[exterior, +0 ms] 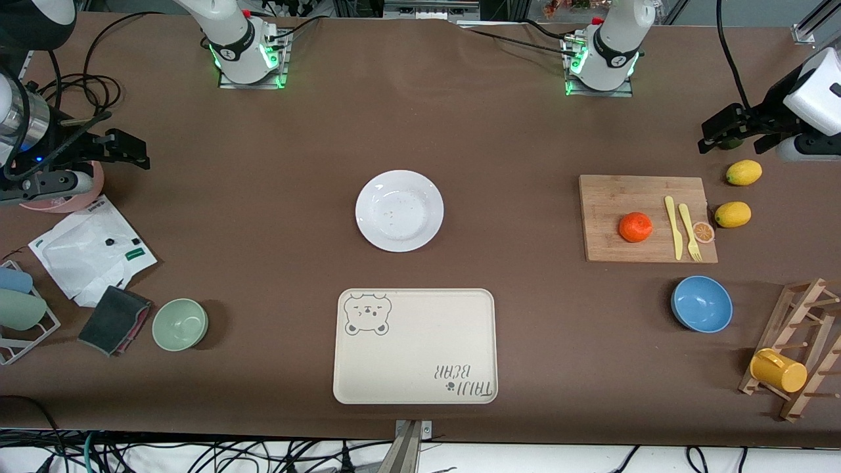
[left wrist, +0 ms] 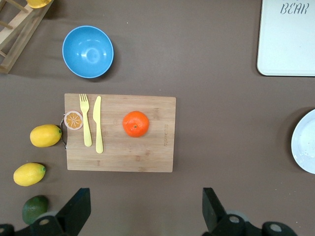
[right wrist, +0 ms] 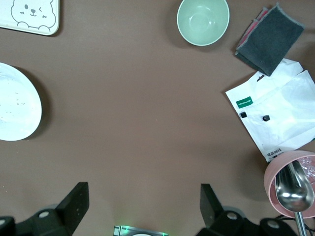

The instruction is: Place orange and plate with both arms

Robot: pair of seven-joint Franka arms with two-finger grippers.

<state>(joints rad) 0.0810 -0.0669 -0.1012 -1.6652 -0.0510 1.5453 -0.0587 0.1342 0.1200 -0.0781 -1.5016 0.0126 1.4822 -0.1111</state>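
A: How many of each?

B: One orange (exterior: 635,226), one white plate (exterior: 399,210), two lemons (exterior: 744,172), three bowls. The left tool (left wrist: 142,209) hangs wide and empty over the desk (exterior: 499,144) beside the cutting board (exterior: 617,197) that carries the orange. The right tool (right wrist: 142,206) hangs wide and empty at the right arm's end, the plate well apart toward mid-desk.

A: Anything in containers?

B: Blue bowl (exterior: 702,303), green bowl (exterior: 180,324) and bear tray (exterior: 415,345) hold nothing. A metal spoon (right wrist: 294,189) sits in a pink bowl (right wrist: 280,169).

A: Anything cut off?

B: An avocado (left wrist: 35,209) is partly hidden by the left tool's finger.
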